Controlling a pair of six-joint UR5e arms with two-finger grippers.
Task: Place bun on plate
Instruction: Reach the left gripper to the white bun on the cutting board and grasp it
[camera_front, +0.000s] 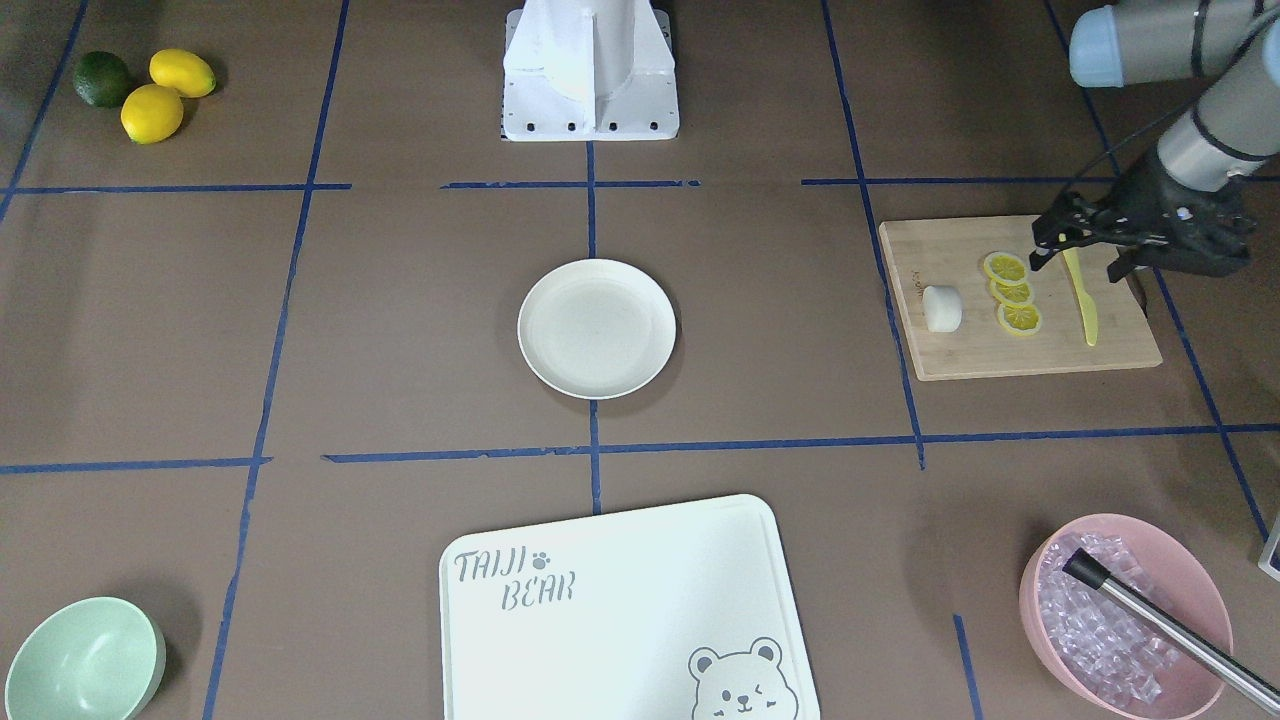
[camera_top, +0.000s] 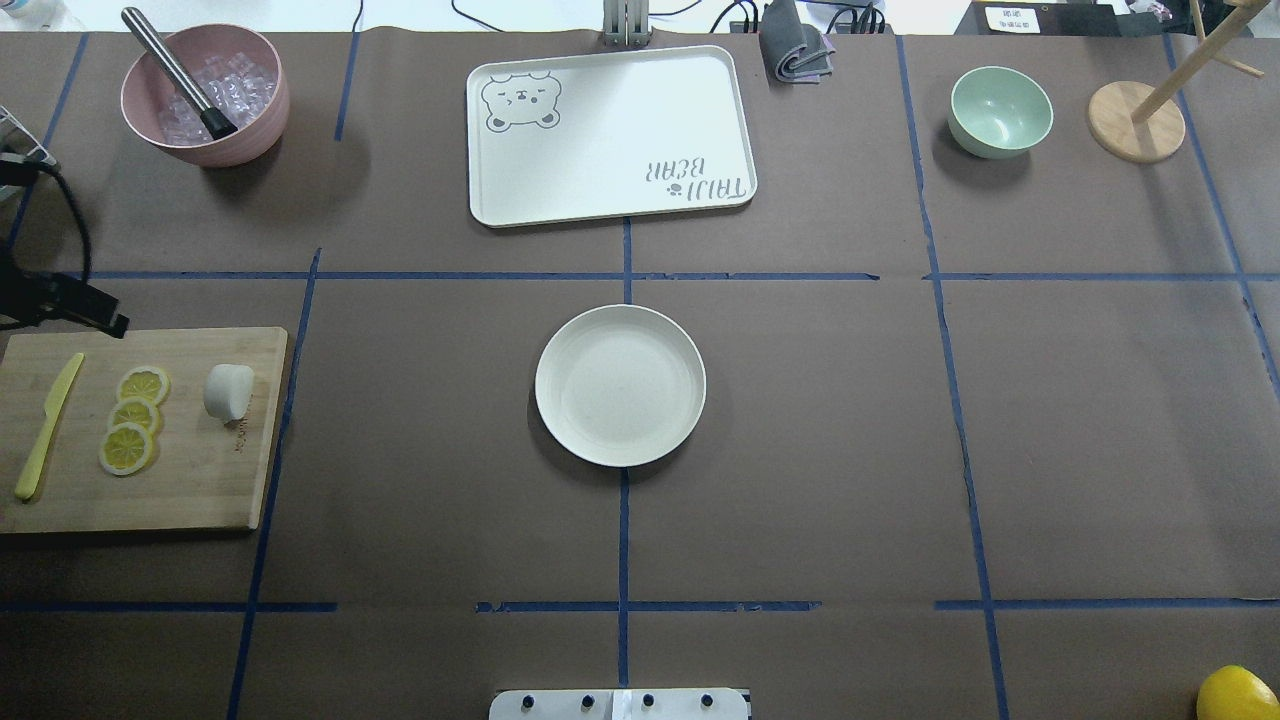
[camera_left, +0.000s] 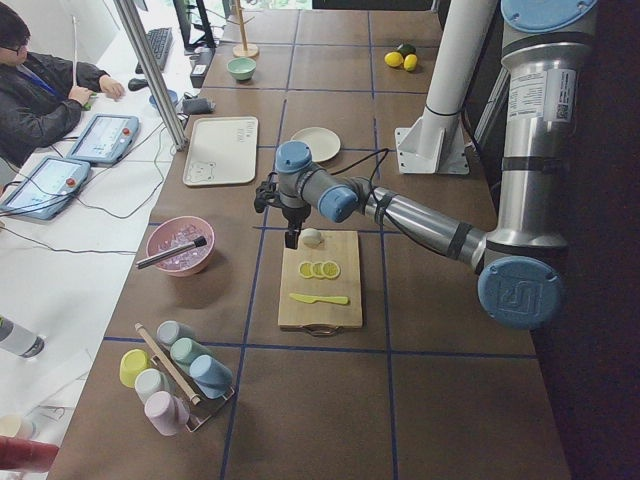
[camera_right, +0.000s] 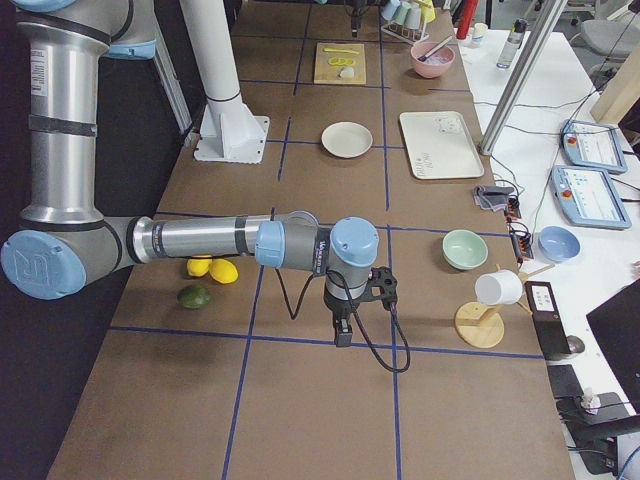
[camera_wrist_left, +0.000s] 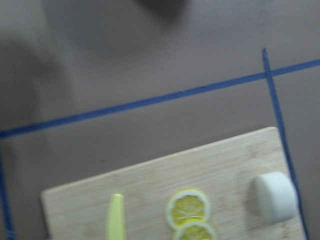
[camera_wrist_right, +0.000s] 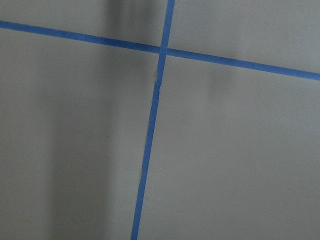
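Note:
The white bun (camera_front: 941, 308) (camera_top: 228, 390) (camera_wrist_left: 274, 196) lies on a wooden cutting board (camera_front: 1000, 355) (camera_top: 190, 480), beside three lemon slices (camera_front: 1012, 292) and a yellow knife (camera_front: 1082, 300). The round cream plate (camera_front: 597, 328) (camera_top: 620, 385) sits bare at the table's centre. My left gripper (camera_front: 1078, 265) (camera_top: 60, 300) hovers open over the board's far edge, above the knife's tip and apart from the bun, holding nothing. My right gripper (camera_right: 343, 330) shows only in the exterior right view, low over bare table; it is open.
A pink bowl (camera_top: 205, 95) of ice with a metal tool, the bear-printed board (camera_top: 610, 135), a grey cloth (camera_top: 795, 50), a mint-green bowl (camera_top: 1000, 110) and a wooden mug stand (camera_top: 1135, 120) line the far side. Lemons and a lime (camera_front: 150, 90) lie near the robot base (camera_front: 590, 70).

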